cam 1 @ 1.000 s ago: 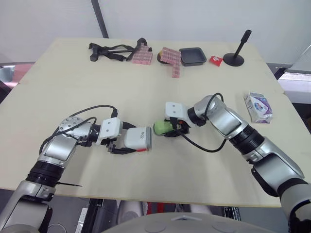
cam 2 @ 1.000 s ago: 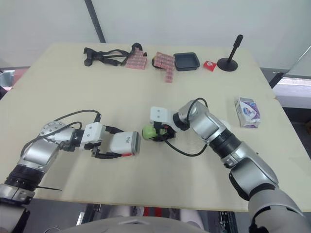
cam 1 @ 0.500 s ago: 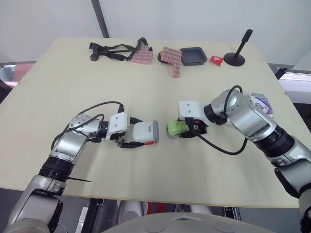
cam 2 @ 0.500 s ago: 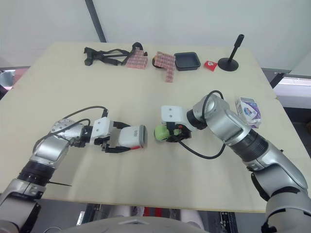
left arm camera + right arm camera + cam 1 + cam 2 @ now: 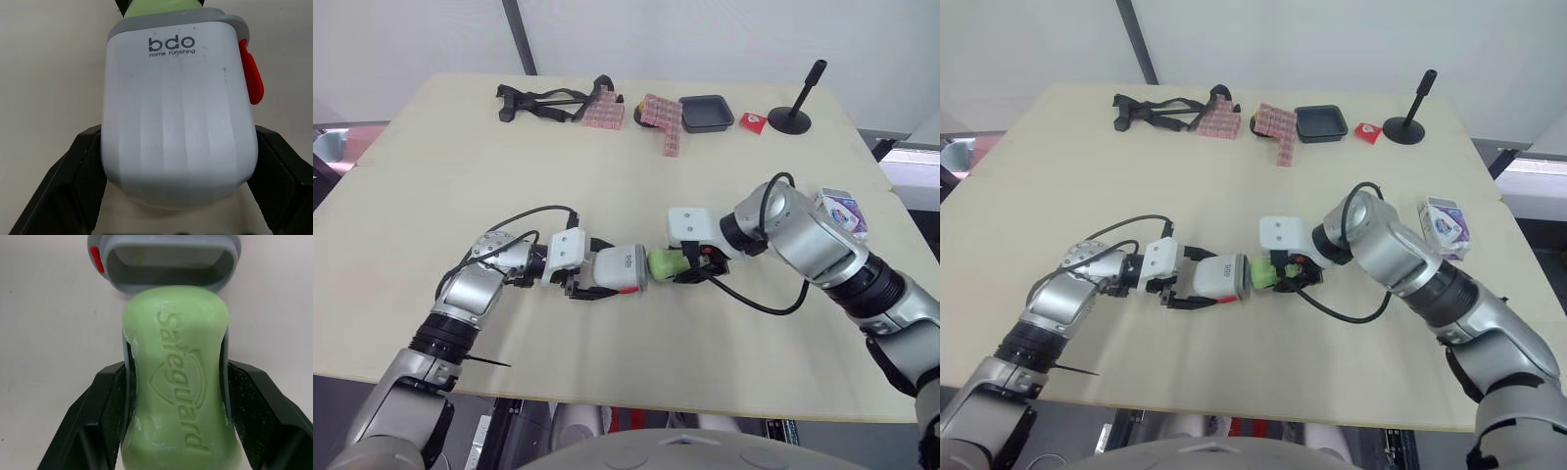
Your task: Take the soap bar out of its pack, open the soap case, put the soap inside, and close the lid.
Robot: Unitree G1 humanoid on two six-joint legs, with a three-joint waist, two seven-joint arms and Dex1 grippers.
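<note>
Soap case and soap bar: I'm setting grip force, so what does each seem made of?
The soap case looks like hard moulded plastic: white, smooth, matt, faintly ribbed, with a printed logo and grey rim. The soap bar looks like pressed soap: pale green, waxy and dull, embossed lettering, pale flakes at its edges.

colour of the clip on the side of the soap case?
Red clip on the white soap case; clearest in the left wrist view.
</note>
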